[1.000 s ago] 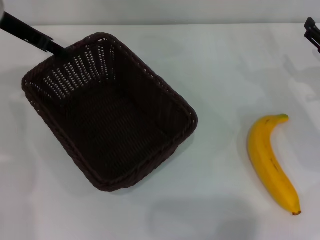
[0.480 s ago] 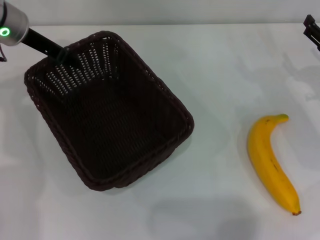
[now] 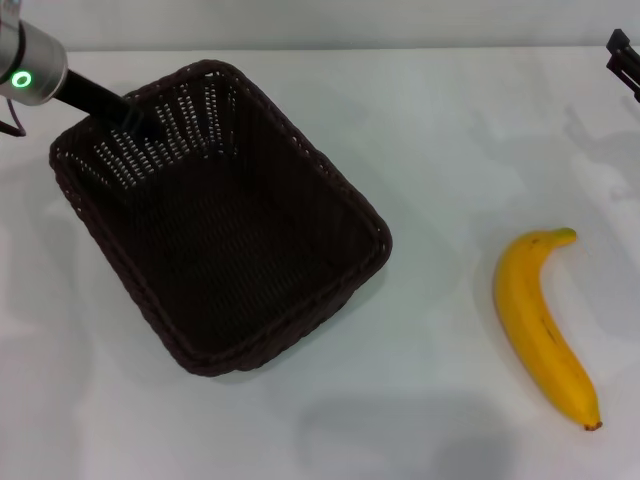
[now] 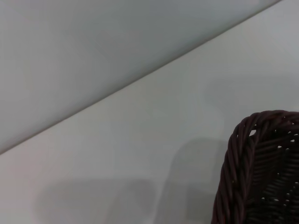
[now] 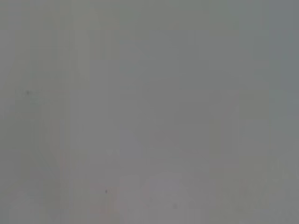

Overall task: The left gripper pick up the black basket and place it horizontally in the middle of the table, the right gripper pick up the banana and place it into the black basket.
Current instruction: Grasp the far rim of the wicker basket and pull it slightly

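Note:
The black basket point(image 3: 215, 235) lies skewed on the white table point(image 3: 440, 170), left of centre, empty inside. My left gripper point(image 3: 128, 112) reaches in from the far left and holds the basket's far rim; its grey wrist shows a green light. The left wrist view catches one braided corner of the basket point(image 4: 243, 163) over the table point(image 4: 140, 140). The yellow banana point(image 3: 542, 325) lies on the table at the right, stem pointing away, dark tip toward the front. My right gripper point(image 3: 624, 60) sits at the far right edge, well away from the banana, only partly in view.
The table's far edge meets a grey wall behind the basket. Bare tabletop lies between basket and banana. The right wrist view shows only a plain grey surface.
The left arm has pushed further into view, its green-lit wrist now showing. The basket has shifted and turned slightly with it. Banana and right gripper have stayed put.

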{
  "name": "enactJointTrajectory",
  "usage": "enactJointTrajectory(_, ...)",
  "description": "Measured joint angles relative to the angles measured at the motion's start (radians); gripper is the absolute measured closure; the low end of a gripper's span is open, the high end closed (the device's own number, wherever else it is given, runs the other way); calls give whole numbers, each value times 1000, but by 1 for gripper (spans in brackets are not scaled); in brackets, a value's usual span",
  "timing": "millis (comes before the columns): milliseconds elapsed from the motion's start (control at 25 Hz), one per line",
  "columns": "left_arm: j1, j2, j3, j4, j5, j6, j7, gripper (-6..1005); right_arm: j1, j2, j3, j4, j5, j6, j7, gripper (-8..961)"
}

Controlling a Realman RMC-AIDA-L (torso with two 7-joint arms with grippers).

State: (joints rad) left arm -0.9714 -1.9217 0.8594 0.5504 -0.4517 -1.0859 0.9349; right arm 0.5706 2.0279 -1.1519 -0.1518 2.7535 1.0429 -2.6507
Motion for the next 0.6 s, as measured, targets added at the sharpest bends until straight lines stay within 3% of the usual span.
enactJointTrajectory(120,1,1,-3,0,-12,0,0,615,-1,0,0,0,0,0,0,87)
enactJointTrajectory(400,61,41,-17,-9,-232,-59,-5,671,-8,0,0,1,0,0,0,87)
enactJointTrajectory(600,141,70,-19,-10,-384,-101,-3,726,-9,0,3,0,1,0,0,88)
